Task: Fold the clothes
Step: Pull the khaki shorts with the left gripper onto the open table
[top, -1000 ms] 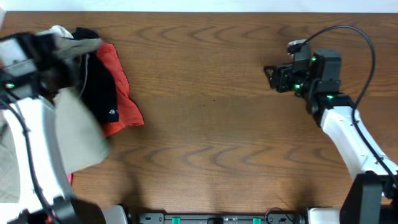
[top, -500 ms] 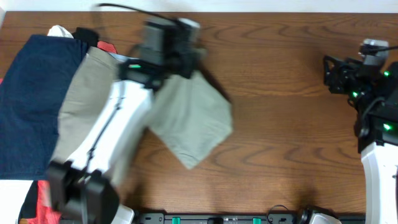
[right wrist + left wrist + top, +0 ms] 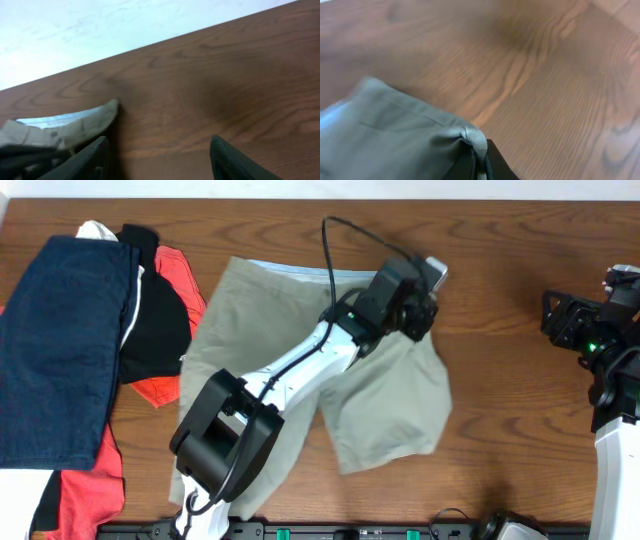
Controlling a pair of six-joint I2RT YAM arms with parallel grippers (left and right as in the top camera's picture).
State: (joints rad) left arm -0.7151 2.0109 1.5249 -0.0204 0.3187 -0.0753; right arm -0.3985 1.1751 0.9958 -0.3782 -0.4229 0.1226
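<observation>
No text, numbers, brand names or signs can be read in any of the views. A tiny pale mark [image 3: 180, 361] sits near the lower edge of the black garment [image 3: 160, 320], but it is too small to make out as letters or a logo. The khaki shorts [image 3: 390, 410] and the wooden tabletop [image 3: 500, 330] carry no legible writing.

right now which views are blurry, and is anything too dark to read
Overhead: sharp, evenly lit. Left wrist: soft throughout, table grain smeared, shorts fuzzy. Right wrist: wood grain crisp, its own fingers dark and out of focus.
</observation>
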